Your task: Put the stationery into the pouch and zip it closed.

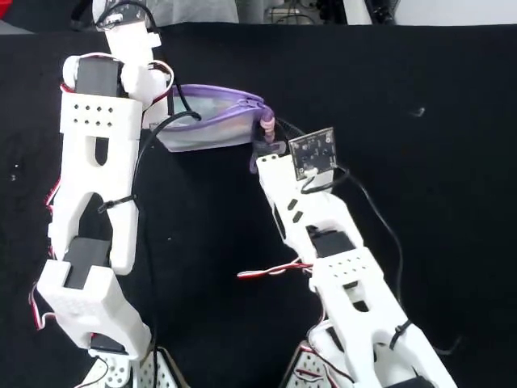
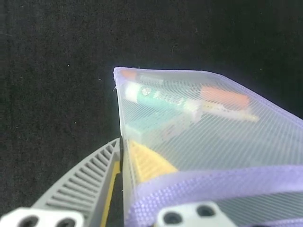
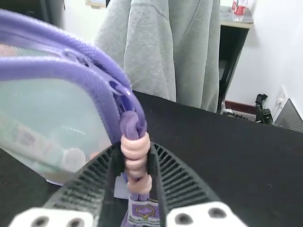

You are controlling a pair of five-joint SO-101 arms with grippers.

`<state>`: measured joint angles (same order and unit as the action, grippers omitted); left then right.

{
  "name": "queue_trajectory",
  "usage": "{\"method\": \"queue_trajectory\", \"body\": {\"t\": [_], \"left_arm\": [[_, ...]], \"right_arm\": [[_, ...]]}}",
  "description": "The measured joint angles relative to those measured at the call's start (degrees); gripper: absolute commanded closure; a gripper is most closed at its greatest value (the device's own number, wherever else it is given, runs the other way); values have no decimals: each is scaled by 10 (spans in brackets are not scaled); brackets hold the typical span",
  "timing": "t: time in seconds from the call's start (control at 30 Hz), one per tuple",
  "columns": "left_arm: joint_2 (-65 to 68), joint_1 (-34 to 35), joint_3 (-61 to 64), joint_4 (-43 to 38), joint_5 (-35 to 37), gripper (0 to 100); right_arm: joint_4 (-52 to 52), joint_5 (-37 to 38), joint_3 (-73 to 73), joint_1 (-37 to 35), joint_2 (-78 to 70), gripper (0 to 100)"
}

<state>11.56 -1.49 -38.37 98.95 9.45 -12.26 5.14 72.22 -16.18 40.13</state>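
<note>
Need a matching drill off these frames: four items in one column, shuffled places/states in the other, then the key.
Column 1
1. left gripper
2. right gripper
3. stationery
4. table

Column 2
A. inside the pouch
B. black surface
C. shut on the zipper pull
D. shut on the pouch's edge

Pairs: 1-D, 2-C, 3-A, 4-B
</note>
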Motion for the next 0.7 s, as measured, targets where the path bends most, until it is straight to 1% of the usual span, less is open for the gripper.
{"method": "queue_trajectory", "body": {"t": [0.13,0.27,0.33,0.5,0.57,0.7], "left_arm": [[0,0,0,-1,0,973],[0,1,0,-1,0,969],[0,1,0,-1,0,933],[-4,4,-5,3,3,773],[-2,5,-24,11,23,755],[-3,8,-81,15,80,755]], "right_arm": [[0,2,0,0,0,987],[0,34,0,0,0,987],[0,46,0,0,0,987],[0,53,0,0,0,987],[0,53,0,1,0,987],[11,53,-2,1,0,987]]}}
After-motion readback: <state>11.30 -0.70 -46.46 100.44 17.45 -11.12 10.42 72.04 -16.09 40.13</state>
